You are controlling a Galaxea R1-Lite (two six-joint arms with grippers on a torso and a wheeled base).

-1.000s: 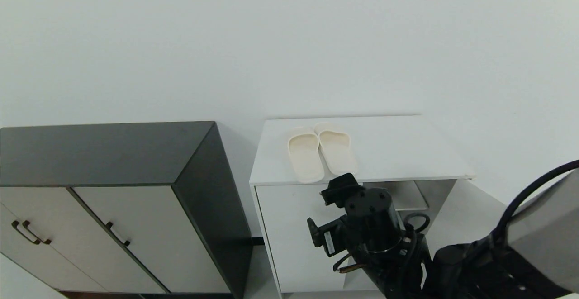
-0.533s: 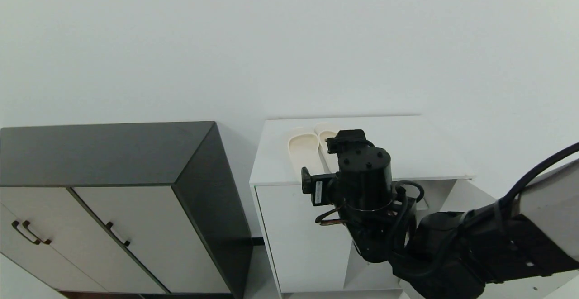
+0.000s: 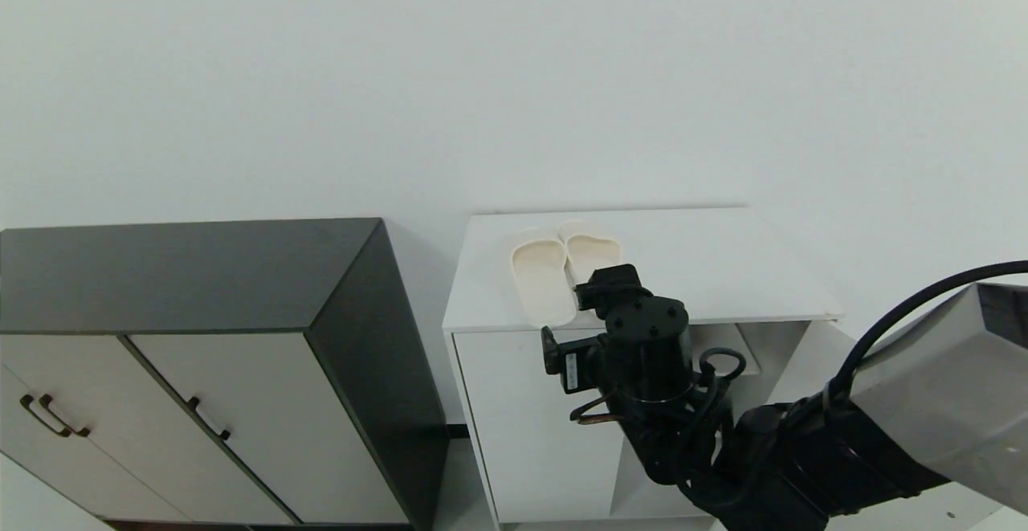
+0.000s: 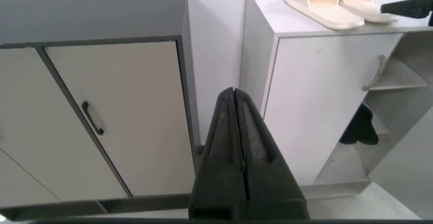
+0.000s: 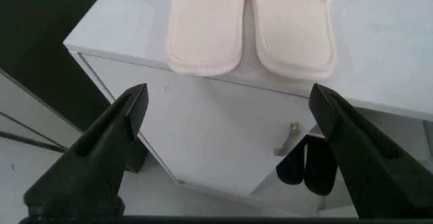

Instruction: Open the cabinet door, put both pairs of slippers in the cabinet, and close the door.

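Pair of cream slippers (image 3: 554, 272) lies side by side on top of white cabinet (image 3: 526, 410), toward its left front edge. Right gripper (image 3: 608, 283) hangs at that edge, covering near end of one slipper; contact unclear. Right door (image 3: 819, 366) stands open, shelf (image 3: 723, 352) visible inside. To left, black-topped cabinet (image 3: 185, 274), pale doors (image 3: 265, 426) shut, dark handles (image 3: 209, 417).

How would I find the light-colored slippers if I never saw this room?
Look for the white cabinet standing to the right of the black-topped cabinet. The cream slippers lie side by side on its top, toward the left, reaching the front edge. The other pair is dark and sits inside the cabinet, below a shelf.
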